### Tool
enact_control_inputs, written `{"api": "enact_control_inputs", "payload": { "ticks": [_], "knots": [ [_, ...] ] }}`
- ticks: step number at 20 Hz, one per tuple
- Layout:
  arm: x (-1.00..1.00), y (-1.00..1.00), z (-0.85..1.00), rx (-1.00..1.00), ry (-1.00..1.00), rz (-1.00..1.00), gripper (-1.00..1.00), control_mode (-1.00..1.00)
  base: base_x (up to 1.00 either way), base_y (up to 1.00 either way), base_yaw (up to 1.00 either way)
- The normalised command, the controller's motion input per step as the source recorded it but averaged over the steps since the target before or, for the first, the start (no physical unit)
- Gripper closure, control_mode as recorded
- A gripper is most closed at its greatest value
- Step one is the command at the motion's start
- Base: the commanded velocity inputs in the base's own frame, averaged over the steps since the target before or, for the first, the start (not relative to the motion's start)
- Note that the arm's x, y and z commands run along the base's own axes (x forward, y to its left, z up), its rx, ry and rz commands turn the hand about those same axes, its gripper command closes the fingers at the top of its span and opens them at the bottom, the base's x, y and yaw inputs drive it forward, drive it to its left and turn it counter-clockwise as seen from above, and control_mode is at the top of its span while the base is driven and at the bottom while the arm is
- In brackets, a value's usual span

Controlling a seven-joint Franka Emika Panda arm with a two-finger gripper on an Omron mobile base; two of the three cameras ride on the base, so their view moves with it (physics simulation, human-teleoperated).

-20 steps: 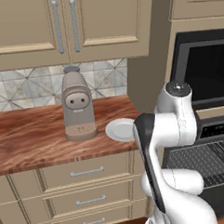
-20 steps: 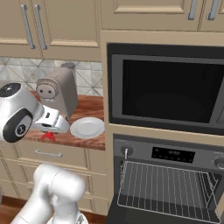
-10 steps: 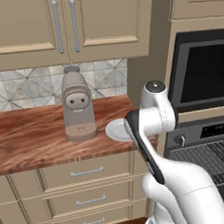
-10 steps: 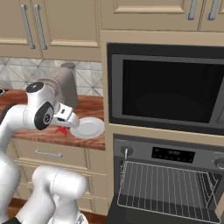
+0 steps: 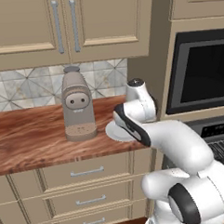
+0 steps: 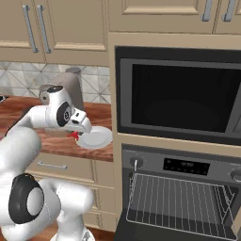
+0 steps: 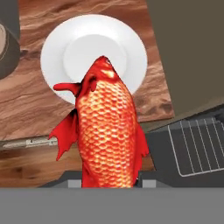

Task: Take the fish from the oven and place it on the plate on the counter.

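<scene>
Left base view: we see the arm bent over the counter (image 5: 31,136), w/ its wrist above the plate (image 5: 116,131), which sits at the counter's right end near the front edge, just right of the grey coffee machine (image 5: 77,104); the gripper itself is hidden behind the wrist here, so we cannot tell finger state from this side. Right base view: the gripper (image 6: 76,134) hangs at the plate's (image 6: 96,138) left rim, w/ a bit of the red fish (image 6: 74,136) showing under it; the oven (image 6: 181,188) is to the right, below the black glass-fronted appliance (image 6: 181,99), door down and wire rack (image 6: 181,197) exposed. Hand view: the fish (image 7: 107,135) runs up from between the fingers, which are clamped on its tail end; its head overlaps the plate (image 7: 57,52) centre, fish held above the plate. The oven rack (image 7: 197,146) shows at right, beyond the counter's (image 7: 26,109) right edge.
</scene>
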Motion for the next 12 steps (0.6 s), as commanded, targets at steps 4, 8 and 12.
{"api": "enact_control_inputs", "payload": {
  "ticks": [4,8,12],
  "knots": [
    [0.45,0.02,-0.50,0.00,0.01,0.00,1.00,-1.00,0.00,0.00,0.00],
    [0.35,0.00,-0.59,0.00,0.00,0.00,1.00,-1.00,0.00,0.00,0.00],
    [0.24,0.00,-0.46,0.04,-0.01,0.00,1.00,-1.00,0.00,0.00,0.00]
  ]
}}
